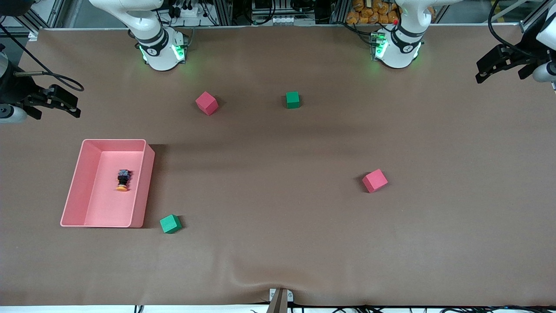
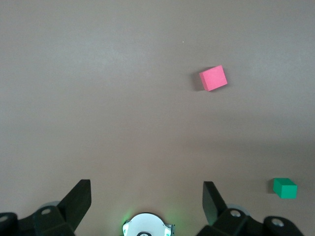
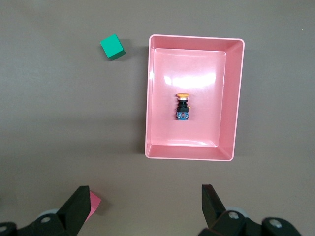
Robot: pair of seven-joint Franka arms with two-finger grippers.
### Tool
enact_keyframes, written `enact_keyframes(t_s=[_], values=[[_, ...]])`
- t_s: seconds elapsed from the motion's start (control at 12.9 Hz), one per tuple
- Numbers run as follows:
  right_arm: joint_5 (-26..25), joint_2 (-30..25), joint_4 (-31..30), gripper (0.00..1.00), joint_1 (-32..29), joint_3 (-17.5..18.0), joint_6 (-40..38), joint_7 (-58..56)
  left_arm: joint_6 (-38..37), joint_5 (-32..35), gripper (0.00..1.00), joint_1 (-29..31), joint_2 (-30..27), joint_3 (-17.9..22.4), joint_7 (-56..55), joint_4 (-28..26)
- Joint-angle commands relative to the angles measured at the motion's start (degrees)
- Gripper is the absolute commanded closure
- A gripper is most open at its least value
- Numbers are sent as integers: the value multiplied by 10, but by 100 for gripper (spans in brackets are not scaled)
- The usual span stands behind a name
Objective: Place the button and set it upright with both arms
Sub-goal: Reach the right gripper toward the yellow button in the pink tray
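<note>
Our right hand hangs released, fingers spread wide, over the counter's edge at the right arm's end. Just nearer the front camera sits the pink tray, glossy, rectangular, with sloped walls. The button lies on its side inside, orange cap pointing toward the camera. We should descend straight over its short black body and pinch across it, clear of the walls. Matte foam cubes dot the brown covering. Our left hand waits released at the left arm's end.
</note>
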Motion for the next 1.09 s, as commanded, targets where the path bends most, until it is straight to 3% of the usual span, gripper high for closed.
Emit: enact_keyframes(t_s=[0.0,0.54,1.01], values=[[-1,5,11,0,-13,8,-7,-7,-7,6,0,4,-3,-2,8,6],[-2,13,11,0,-11,8,-7,-7,-7,5,0,2,7,1,8,27],[-13,108,17,0,-21,7,1,-9,-8,-2,0,2,7,-4,6,17]])
